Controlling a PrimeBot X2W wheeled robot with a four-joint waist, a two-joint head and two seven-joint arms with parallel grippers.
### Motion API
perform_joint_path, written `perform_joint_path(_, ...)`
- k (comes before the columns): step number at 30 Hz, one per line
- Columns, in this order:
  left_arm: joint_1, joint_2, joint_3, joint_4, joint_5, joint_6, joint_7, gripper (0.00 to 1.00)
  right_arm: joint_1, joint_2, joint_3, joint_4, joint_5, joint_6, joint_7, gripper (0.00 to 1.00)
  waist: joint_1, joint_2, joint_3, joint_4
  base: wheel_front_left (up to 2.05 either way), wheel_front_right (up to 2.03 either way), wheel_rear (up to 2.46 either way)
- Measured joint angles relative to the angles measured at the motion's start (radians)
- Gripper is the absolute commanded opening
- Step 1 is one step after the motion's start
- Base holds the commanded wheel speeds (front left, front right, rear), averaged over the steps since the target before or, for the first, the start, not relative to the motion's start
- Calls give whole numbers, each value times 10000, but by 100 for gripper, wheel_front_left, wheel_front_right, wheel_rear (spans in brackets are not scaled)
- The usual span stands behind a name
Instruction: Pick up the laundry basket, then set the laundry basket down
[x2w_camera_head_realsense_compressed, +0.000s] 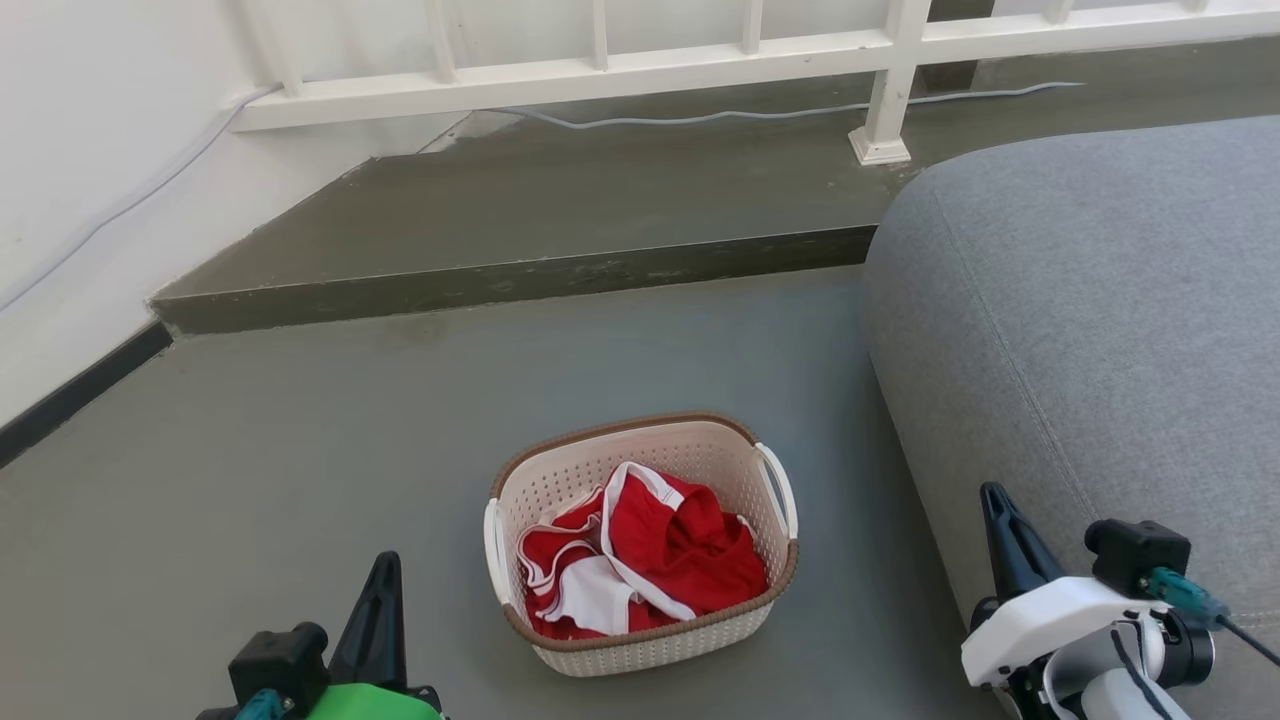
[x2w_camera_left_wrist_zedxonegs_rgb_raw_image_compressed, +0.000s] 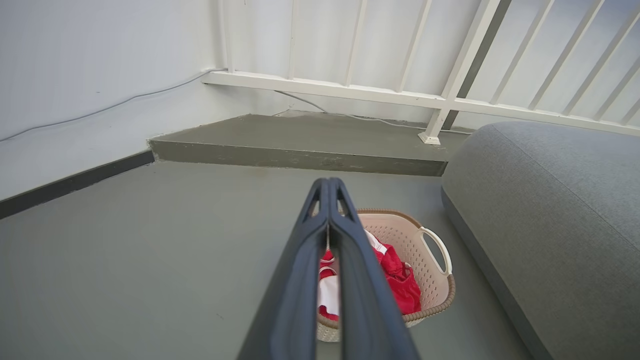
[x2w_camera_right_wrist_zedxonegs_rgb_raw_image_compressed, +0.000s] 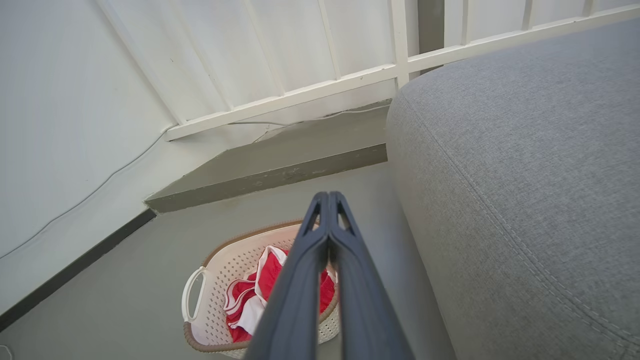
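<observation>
Two grippers are held low, and between them, a little ahead of their fingertips, the laundry basket (x2w_camera_head_realsense_compressed: 640, 455) is stood upright on the grey floor (x2w_camera_head_realsense_compressed: 250, 450). The left gripper (x2w_camera_head_realsense_compressed: 387, 570) is clenched, its fingers pressed flat together with nothing between them. The right gripper (x2w_camera_head_realsense_compressed: 996, 505) is closed and empty in the same way. Neither is in contact with the basket.

One white loop handle (x2w_camera_head_realsense_compressed: 494, 550) is turned toward the left gripper and the other (x2w_camera_head_realsense_compressed: 780, 490) toward the right. Red and white garments (x2w_camera_head_realsense_compressed: 670, 545) are heaped loosely inside, below the brown rim.

A basket resting on the floor with both grippers free is as well matched to a lift yet to be made as to a basket already set down; which it is cannot be settled here.

The following risks are judged likely. The basket looks light, so it could be pushed across the smooth floor or tipped by a stray finger. If it were carried by one handle alone, it would be tilted and the garments spilled. The narrow loops could slide off tapered fingers.

Just outboard of the right gripper, the grey sofa (x2w_camera_head_realsense_compressed: 1080, 300) could be brushed by that arm. Farther ahead, a raised step (x2w_camera_head_realsense_compressed: 520, 200), a cable (x2w_camera_head_realsense_compressed: 700, 117) and a white railing (x2w_camera_head_realsense_compressed: 600, 80) are seen.
</observation>
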Motion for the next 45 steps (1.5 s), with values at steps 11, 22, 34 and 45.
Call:
perform_joint_path(11,-9,-29,412,-58,-1944,-307,435,0,-13,100,-535,-65,1801,278,479,0,0,0,44,69,0,0,0)
perform_joint_path(22,-41,-31,767,31,-3480,-518,792,0,-68,318,-1014,-77,3137,527,886,0,1,0,82,134,0,0,0)
perform_joint_path(34,-164,-15,1139,240,-5106,-750,1141,0,-225,389,-1569,-82,4644,790,1313,0,1,0,121,206,0,0,0)
perform_joint_path(45,-428,-10,1467,433,-6648,-1030,1503,0,-285,545,-2042,-81,6040,1016,1684,0,0,0,154,273,0,0,0)
